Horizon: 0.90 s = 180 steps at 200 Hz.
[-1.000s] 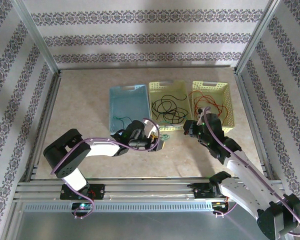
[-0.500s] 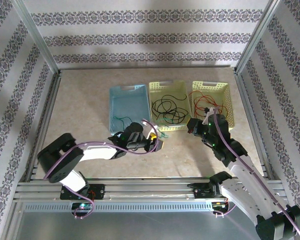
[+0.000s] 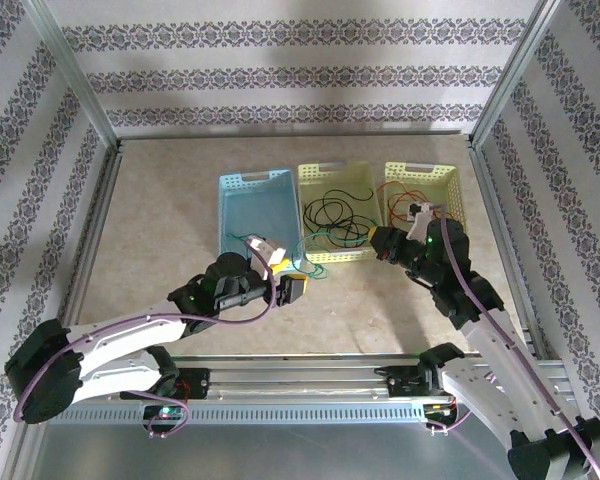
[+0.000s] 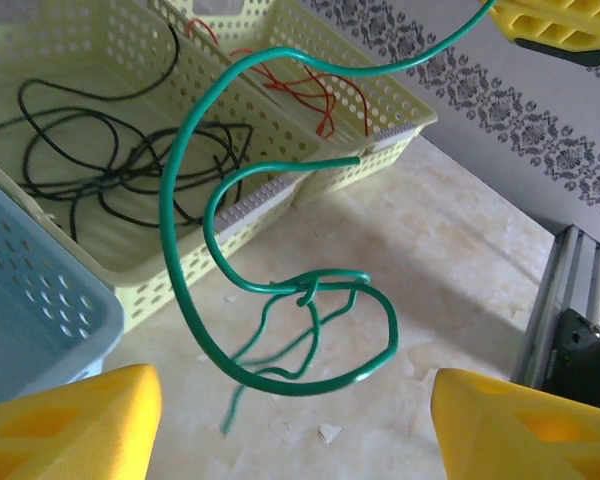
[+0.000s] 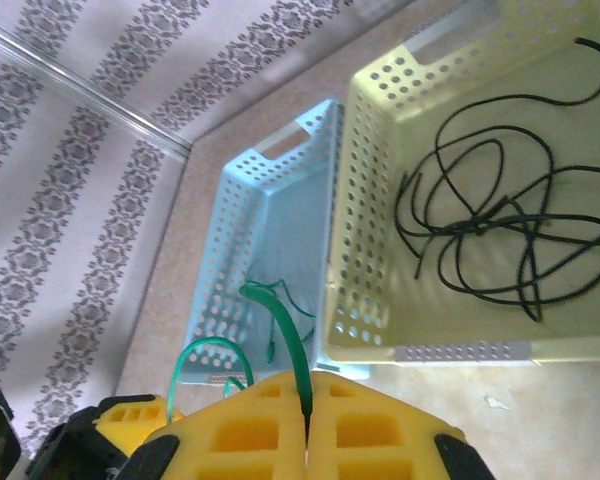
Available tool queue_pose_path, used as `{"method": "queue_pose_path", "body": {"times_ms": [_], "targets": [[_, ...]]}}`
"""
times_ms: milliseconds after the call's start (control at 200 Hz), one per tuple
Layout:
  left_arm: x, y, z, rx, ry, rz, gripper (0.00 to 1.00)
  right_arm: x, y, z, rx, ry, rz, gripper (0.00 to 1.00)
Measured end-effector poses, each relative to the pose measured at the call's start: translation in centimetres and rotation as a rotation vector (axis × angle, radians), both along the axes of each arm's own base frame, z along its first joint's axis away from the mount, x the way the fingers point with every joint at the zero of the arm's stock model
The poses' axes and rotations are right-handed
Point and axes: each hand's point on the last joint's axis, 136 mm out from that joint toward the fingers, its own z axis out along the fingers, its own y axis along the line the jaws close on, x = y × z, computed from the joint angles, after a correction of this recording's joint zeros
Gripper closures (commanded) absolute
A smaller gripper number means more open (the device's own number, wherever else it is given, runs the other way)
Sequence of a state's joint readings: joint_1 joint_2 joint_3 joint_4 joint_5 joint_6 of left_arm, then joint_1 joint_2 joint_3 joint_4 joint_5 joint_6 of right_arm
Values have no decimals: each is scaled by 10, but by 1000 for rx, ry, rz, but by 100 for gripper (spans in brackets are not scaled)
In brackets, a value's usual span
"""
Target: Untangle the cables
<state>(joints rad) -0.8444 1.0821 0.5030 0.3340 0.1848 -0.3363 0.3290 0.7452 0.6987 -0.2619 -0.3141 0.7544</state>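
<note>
Right gripper [image 5: 306, 400] pinched shut on green cable [image 4: 303, 292]. The knotted coil dangles ahead of left gripper [image 4: 298, 425], jaws wide open, over the table just near of blue basket [image 3: 255, 200]. Best: left closes below the knot, both pull apart gently.

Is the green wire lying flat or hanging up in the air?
Hanging. The right end effector is shut on the green wire, and its curly loops hang above the table.

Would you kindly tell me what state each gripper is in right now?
The left gripper is open.
The right gripper is shut on the green cable.
</note>
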Motion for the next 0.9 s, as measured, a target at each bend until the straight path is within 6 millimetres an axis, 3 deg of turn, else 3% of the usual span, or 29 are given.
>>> {"method": "queue_pose_path", "body": {"times_ms": [175, 215, 300, 540, 900], "targets": [[5, 5, 6, -2, -23, 35, 20, 5, 5, 19, 61, -16, -1, 100], [5, 6, 7, -5, -28, 42, 13, 6, 5, 24, 71, -22, -4, 100], [6, 9, 13, -14, -43, 58, 10, 8, 5, 35, 93, -37, -10, 100], [9, 16, 28, -34, -90, 91, 9, 14, 5, 46, 137, -43, -23, 100], [18, 9, 10, 65, -103, 83, 13, 15, 16, 51, 229, -1, 21, 100]]}}
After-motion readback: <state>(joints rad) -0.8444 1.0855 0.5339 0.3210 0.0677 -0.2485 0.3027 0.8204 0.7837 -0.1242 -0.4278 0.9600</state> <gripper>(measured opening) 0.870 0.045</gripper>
